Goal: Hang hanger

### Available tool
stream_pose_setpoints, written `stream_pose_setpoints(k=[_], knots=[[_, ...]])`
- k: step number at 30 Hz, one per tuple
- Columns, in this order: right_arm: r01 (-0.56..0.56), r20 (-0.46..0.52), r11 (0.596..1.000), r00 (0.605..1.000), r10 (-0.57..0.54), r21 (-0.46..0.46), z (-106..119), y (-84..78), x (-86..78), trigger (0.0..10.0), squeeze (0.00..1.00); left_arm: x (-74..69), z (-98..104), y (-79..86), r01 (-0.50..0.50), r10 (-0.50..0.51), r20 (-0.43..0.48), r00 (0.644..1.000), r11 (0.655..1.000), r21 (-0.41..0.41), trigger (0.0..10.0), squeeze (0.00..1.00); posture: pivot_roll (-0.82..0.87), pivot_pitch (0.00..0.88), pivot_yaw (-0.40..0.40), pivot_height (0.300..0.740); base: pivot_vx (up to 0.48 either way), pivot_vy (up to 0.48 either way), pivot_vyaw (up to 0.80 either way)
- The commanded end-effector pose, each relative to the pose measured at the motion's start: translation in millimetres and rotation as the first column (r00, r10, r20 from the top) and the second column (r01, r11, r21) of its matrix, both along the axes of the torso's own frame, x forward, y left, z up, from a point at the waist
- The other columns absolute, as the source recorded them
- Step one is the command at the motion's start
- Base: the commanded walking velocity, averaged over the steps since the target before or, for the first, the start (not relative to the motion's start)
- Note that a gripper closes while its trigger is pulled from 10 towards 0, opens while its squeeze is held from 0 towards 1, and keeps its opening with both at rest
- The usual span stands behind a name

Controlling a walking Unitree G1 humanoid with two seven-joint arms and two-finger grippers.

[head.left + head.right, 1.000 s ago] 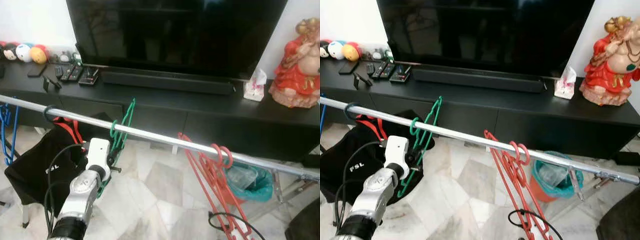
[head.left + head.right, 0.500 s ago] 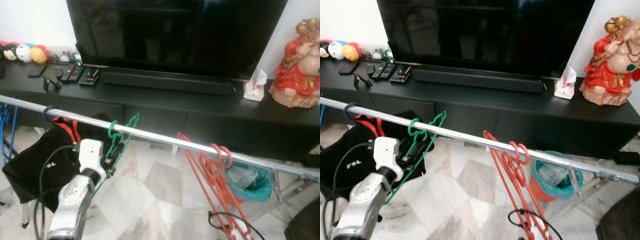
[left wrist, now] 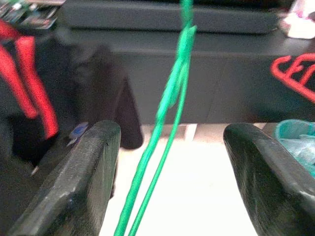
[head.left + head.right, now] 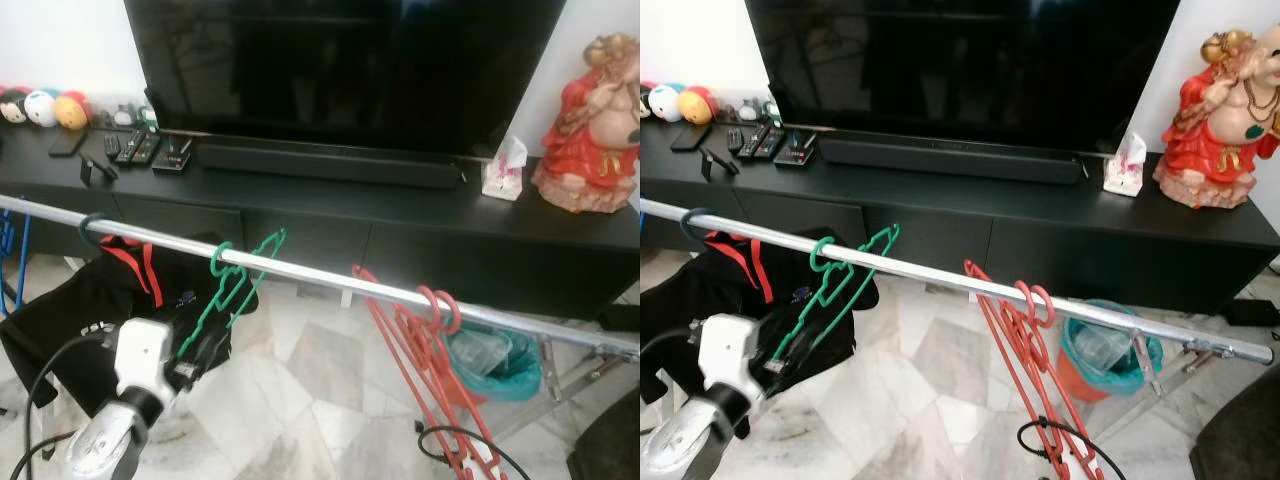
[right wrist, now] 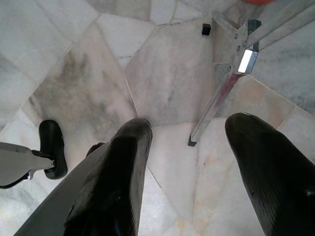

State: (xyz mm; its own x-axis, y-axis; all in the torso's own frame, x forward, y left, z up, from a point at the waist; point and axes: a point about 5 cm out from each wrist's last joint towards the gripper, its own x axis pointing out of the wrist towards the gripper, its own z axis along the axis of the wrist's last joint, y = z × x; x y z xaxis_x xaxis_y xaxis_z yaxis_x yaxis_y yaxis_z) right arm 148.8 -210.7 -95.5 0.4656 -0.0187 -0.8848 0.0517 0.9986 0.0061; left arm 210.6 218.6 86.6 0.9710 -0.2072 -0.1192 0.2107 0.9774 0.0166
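Left wrist view shows our left gripper [image 3: 170, 172] spread wide, its fingers [image 3: 74, 182] either side of the green hanger [image 3: 170, 108] without touching it. We reach up from low on our left, below the rail [image 4: 330, 280]. That hanger's hook sits over the rail, left of the red hangers [image 4: 425, 350]. Our right gripper [image 5: 192, 182] hangs open over the floor [image 5: 78, 73].

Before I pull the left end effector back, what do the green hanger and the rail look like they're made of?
Green hanger: probably moulded plastic, judging by its thin rods, uniform bright colour and dull sheen. Rail: likely metal tube, silvery with a bright highlight along its top. Left end effector is open, the hanger's rods passing between its fingers.
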Motion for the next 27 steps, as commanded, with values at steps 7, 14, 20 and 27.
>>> stream_pose_setpoints(k=[7,14,20,27], knots=[[-0.016,-0.010,1.000,1.000,0.016,-0.005,-1,-1.3,-2.1,10.0,0.00,-38.1,-23,21.4,-0.089,0.093,-0.111,0.989,0.995,0.043,10.0,0.96,0.18,0.000,-0.050,0.740,0.000,0.000,0.00],[-0.010,-0.009,1.000,1.000,0.010,-0.002,-1,0.2,-2.5,10.0,0.00,-73.5,-80,55.6,-0.248,0.300,-0.307,0.903,0.949,0.197,10.0,0.00,0.16,0.000,-0.037,0.740,0.000,0.000,0.00],[-0.006,-0.010,1.000,1.000,0.006,-0.003,-1,0.6,-2.7,10.0,0.00,-118.2,-135,56.9,-0.255,0.344,-0.558,0.755,0.939,0.233,10.0,0.00,0.17,0.000,-0.044,0.740,0.000,0.000,0.00],[-0.005,-0.005,1.000,1.000,0.005,-0.004,0,-0.1,-1.0,10.0,0.00,-126.6,-173,37.1,-0.105,0.301,-0.724,0.621,0.947,0.304,10.0,0.00,0.16,0.000,-0.060,0.740,0.000,0.000,0.00]])
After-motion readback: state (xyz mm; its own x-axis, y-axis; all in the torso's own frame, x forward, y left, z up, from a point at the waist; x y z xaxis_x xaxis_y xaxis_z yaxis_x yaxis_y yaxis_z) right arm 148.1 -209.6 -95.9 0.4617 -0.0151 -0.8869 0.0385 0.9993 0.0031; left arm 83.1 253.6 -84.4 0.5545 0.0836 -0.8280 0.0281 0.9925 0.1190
